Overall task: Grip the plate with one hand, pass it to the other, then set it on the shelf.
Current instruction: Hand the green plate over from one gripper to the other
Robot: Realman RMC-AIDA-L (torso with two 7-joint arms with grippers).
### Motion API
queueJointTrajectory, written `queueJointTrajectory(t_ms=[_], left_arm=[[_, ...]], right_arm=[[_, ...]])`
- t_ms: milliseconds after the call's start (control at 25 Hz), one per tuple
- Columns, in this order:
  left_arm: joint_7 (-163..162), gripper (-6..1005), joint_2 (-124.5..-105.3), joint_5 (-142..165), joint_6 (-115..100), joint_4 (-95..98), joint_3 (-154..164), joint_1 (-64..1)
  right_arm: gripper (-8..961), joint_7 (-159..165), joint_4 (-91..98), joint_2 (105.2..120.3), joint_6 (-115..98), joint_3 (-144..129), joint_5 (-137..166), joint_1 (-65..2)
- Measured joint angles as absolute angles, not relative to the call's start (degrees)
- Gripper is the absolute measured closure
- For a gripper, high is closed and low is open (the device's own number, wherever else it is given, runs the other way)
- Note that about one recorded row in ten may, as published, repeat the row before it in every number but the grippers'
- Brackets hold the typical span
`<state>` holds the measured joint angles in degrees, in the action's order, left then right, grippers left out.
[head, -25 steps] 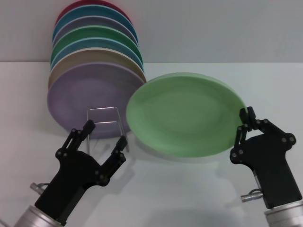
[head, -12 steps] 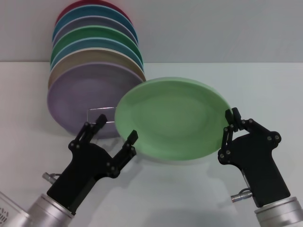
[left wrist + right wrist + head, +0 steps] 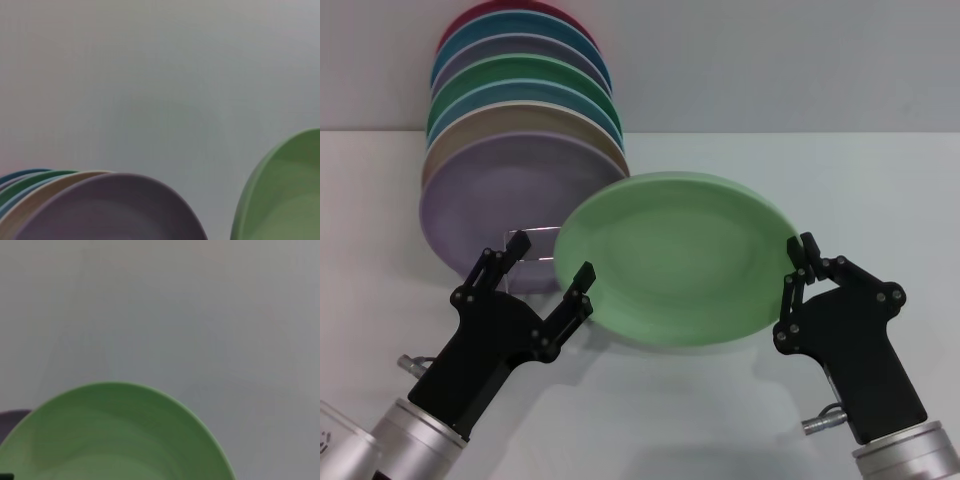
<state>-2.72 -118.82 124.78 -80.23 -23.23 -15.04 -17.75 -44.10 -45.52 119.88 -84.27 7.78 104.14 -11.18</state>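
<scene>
Smooth matte plate [image 3: 675,260]; thin silvery wire shelf [image 3: 532,240]

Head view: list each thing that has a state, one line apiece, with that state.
plate: lifted off the table, tilted, its right rim held by the right gripper.
right gripper: shut on the plate's rim.
left gripper: open, at the plate's left rim, not gripping it.
shelf: on the table, its front slot empty.
stack of plates: standing on edge in the shelf, lilac one in front.
</scene>
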Motion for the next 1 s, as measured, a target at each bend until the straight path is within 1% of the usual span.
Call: queueJointTrajectory(t_ms=[320,480,640,880,1000], left_arm=[[-2.7,200,-118.91,124.7,-77.8,-23.2,-15.1,-18.2],[-2.7,232,-118.91,124.8,-77.6,-23.2,-15.1,-18.2],[-2.7,409,-118.91,124.8,-77.4,-23.1,-15.1,-18.0],[-2.7,645,-118.91,124.9,-77.1,-23.1,-15.1,-17.9],[-2.7,670,-118.91,125.1,-76.8,-23.1,-15.1,-18.0]], right_arm=[[858,-44.1,-45.4,119.88,-84.1,7.5,104.1,-11.3],[856,-44.1,-45.4,119.88,-84.1,7.5,104.1,-11.3],[854,-44.1,-45.4,119.88,-84.1,7.4,104.1,-11.3],[852,-44.1,-45.4,119.88,-84.1,7.4,104.1,-11.3],[850,-44.2,-45.3,119.88,-84.1,7.4,104.1,-11.3]])
